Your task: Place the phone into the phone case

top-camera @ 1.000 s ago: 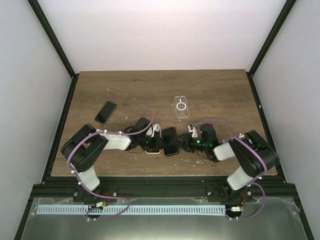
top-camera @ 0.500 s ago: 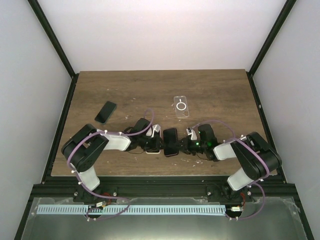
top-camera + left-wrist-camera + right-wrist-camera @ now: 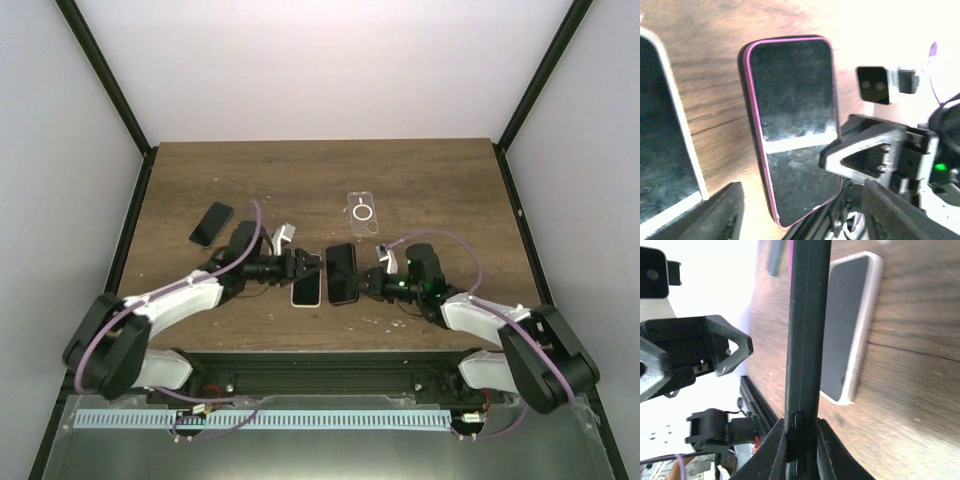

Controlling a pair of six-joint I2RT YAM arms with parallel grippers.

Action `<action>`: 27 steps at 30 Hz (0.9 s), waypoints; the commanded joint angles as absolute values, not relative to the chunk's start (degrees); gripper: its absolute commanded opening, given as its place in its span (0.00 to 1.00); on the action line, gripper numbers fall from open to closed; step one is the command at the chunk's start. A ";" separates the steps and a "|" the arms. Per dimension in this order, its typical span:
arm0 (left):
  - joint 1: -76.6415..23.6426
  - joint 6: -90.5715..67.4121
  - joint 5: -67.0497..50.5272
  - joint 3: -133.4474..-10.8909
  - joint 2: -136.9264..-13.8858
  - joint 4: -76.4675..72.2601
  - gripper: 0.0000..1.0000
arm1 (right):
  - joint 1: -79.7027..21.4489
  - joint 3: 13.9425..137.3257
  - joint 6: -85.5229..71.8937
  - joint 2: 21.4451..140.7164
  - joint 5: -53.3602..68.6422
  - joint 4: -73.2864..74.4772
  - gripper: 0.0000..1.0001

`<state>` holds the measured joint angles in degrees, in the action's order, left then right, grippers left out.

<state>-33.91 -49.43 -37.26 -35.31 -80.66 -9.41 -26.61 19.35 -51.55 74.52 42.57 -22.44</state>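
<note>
Arms lie low and stretched, elbows out, forearms turned inward so the pincers face each other over the worktop (image 3: pixel 450 190). The right pincer (image 3: pixel 368 284) is clamped on the near right edge of the pink-rimmed phone (image 3: pixel 341 273), probably to steady it for a handover or a better grasp. Just left of that phone a white-rimmed phone (image 3: pixel 307 285) lies flat, and over it the left pincer (image 3: pixel 288 266) hangs with fingers spread, holding nothing. Past the pink-rimmed phone, well apart, sits the clear case (image 3: pixel 362 213). A dark phone (image 3: pixel 211 224) lies far to its left.
</note>
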 commanded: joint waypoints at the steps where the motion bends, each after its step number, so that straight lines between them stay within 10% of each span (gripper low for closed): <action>1: -33.08 -45.76 -38.69 -40.25 -71.30 -0.31 0.72 | -26.97 21.06 -52.34 65.40 47.31 -25.53 0.01; 14: -31.17 -58.85 -48.90 -36.71 -59.87 -18.03 0.81 | -28.00 23.51 -64.96 54.47 61.62 -41.72 0.01; 27: -31.26 -65.41 -51.71 -33.00 -62.93 -34.37 0.38 | -30.66 21.79 -78.22 59.89 61.16 -63.98 0.01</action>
<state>-31.22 -63.11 -50.43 -34.61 -61.91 -27.86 -29.63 20.51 -75.83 59.79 60.60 -54.94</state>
